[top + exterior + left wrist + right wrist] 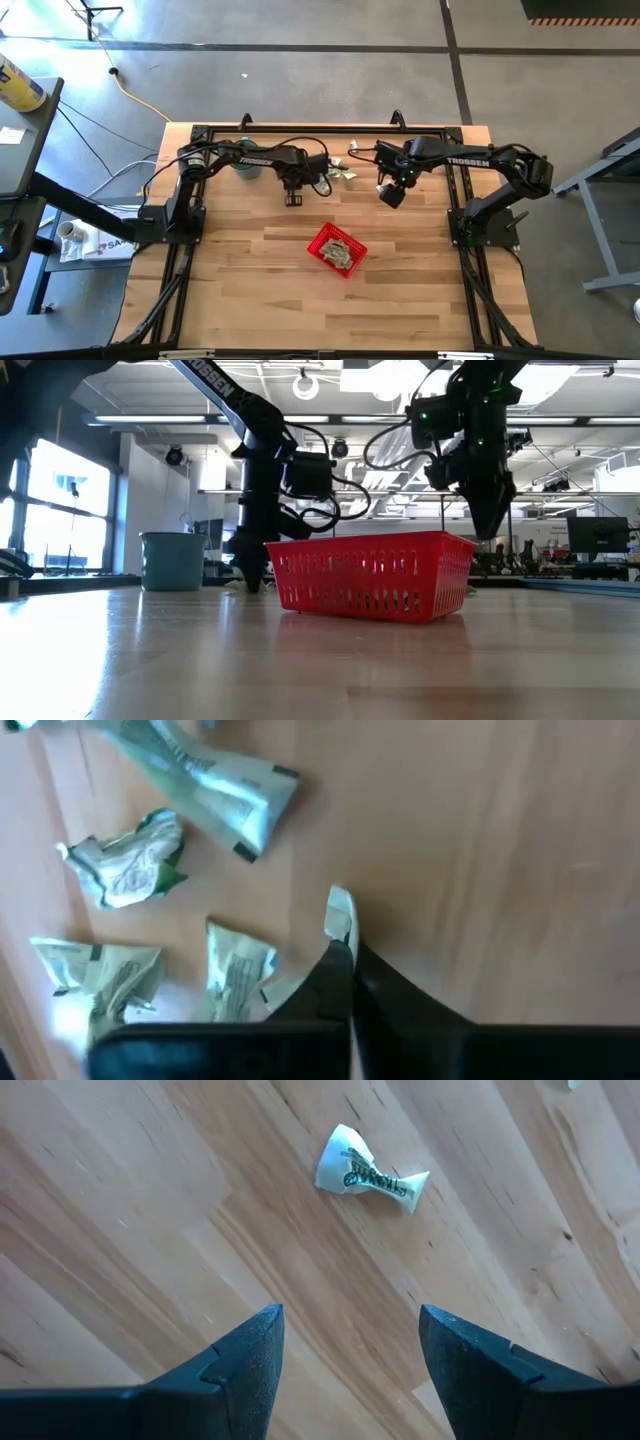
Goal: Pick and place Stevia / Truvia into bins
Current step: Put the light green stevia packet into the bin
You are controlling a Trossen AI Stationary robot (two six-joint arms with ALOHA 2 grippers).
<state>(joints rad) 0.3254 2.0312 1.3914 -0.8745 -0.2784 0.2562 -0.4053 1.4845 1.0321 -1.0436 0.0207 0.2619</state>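
Note:
Several crumpled pale green and white Stevia sachets (pixel 125 860) lie flat on the wooden table around my left gripper (pixel 345 955), which points steeply down at the table's far middle (pixel 292 198) and is shut on one sachet (pixel 338 912). My right gripper (pixel 350 1345) hangs open above the table (pixel 391 193), pointing down, with nothing between its fingers. One twisted sachet (pixel 368 1170) lies on the wood beyond it. The red mesh basket (pixel 336 249) stands nearer the front, between the two arms, with several sachets in it. My left gripper pinches a sachet between its two fingertips, and a pale corner (pixel 340 905) sticks out past them. The fingers come steeply from above, down at the table top. Whether the sachet still rests on the wood cannot be told.
A round teal cup (pixel 247 168) stands at the far left beside the left arm, also seen in the low view (pixel 172 560). More sachets (pixel 343 173) lie between the two arms at the far edge. Bare wood spreads around the basket (pixel 375 575) toward the near edge.

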